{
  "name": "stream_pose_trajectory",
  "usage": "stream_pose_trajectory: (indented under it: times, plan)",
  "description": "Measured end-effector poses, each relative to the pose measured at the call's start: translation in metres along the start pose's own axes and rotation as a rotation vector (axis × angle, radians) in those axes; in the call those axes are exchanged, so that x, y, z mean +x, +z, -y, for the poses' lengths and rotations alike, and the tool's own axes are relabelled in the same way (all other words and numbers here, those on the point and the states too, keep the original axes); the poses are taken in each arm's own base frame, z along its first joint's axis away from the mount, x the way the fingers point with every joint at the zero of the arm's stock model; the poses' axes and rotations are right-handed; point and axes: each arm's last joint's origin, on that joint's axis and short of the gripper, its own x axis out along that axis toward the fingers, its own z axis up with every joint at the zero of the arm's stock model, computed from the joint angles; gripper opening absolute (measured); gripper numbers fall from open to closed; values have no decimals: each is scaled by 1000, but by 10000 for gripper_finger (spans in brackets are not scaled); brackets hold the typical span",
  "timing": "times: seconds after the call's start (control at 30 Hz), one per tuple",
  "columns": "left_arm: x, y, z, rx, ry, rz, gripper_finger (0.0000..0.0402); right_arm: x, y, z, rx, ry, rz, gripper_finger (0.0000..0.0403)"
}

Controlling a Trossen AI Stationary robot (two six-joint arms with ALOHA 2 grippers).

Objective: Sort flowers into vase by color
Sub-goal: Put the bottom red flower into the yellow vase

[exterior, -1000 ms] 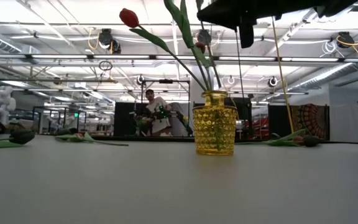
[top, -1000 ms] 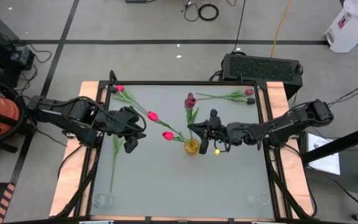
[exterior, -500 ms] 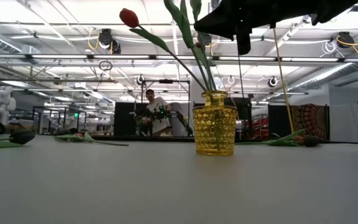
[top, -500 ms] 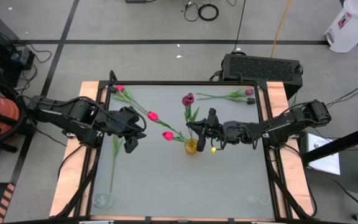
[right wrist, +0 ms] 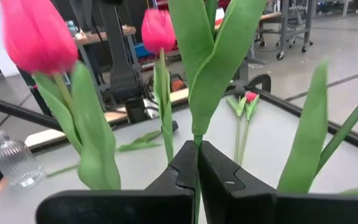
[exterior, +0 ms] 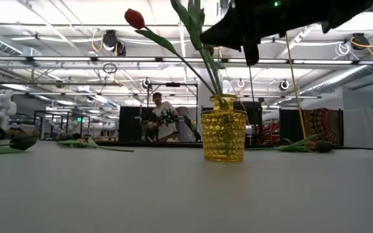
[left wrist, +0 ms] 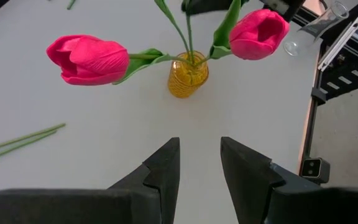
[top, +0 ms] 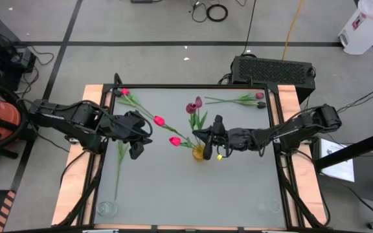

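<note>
- Where the high view looks straight down on the tabletop (top: 173,188), the right tool (top: 207,137) sits just beside the yellow vase (top: 200,153), pinching a green stem (top: 193,123) that rises to a maroon tulip (top: 192,107). Two pink tulips (top: 158,120) lean out of the vase toward the left arm. The left tool (top: 135,149) hovers well apart from the vase, at the tabletop's left side. A loose flower (top: 124,92) lies at the far left corner, and another (top: 259,96) at the far right.
- Low view: the vase (exterior: 223,136) stands upright at mid-tabletop, stems rising from its mouth; a red tulip (exterior: 133,17) leans away on a slanted stem. The right tool (exterior: 241,29) hangs above the vase. A person (exterior: 164,116) stands in the room behind.
- Left wrist view: the left tool's fingers (left wrist: 166,168) are spread, with nothing between them; beyond stand the vase (left wrist: 188,76) and two pink heads (left wrist: 87,59).
- Right wrist view: the right tool's fingers (right wrist: 185,168) are pressed together on a stem (right wrist: 196,140) below broad leaves (right wrist: 213,56). A clear glass vase (right wrist: 14,163) stands farther off.
</note>
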Motion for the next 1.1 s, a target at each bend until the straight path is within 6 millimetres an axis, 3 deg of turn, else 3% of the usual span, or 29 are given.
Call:
stream_pose_trajectory:
  times: [0.83,1.1]
  plan:
    - [0,0,0,-3,-2,1,123,6,-15,0,-28,3,-66,0]
    - [0,0,0,-3,-1,1,123,6,-17,1,-37,-2,-85,23]
